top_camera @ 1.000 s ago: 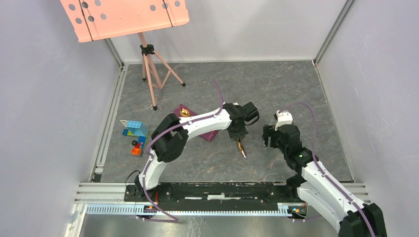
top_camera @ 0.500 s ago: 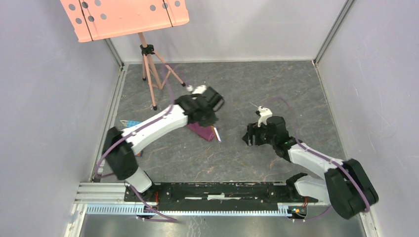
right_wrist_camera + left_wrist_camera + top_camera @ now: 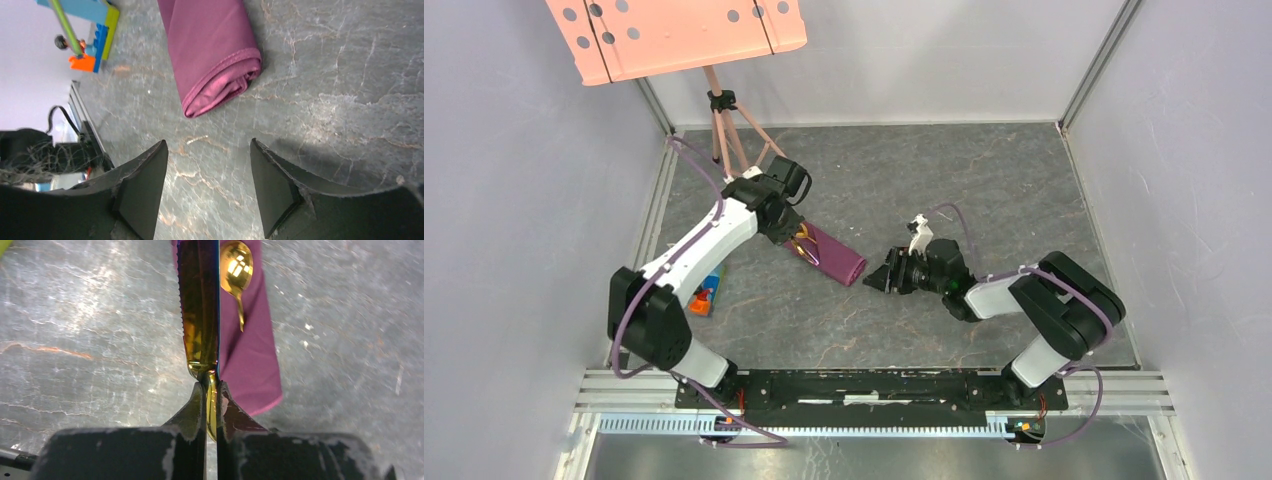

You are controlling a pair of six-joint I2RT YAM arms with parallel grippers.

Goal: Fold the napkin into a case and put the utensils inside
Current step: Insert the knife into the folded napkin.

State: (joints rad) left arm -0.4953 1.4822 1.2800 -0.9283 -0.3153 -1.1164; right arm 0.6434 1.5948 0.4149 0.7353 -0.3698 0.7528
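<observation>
The napkin point(image 3: 838, 258) lies folded into a narrow plum-purple case point(image 3: 250, 355) in the middle of the floor. The gold spoon point(image 3: 236, 265) rests with its bowl out at the case's far-left end and its handle running under the cloth. My left gripper point(image 3: 212, 385) is shut on the handle of the iridescent knife point(image 3: 200, 305), whose blade is held above the case's edge near the spoon. In the top view the left gripper point(image 3: 794, 230) hovers over that end. My right gripper point(image 3: 207, 145) is open and low, just short of the rolled near end of the case point(image 3: 210, 50), with nothing between its fingers.
A blue-and-orange toy block point(image 3: 707, 290) sits left of the case, also seen as the toy block point(image 3: 95, 30) in the right wrist view. A pink music stand point(image 3: 674, 35) on a tripod point(image 3: 734, 150) stands at the back left. Walls enclose the floor on three sides.
My left arm has swung left, carrying the knife from the floor's middle to the case's far-left end. My right arm has dropped and reached left toward the case's other end, jaws narrowing a little.
</observation>
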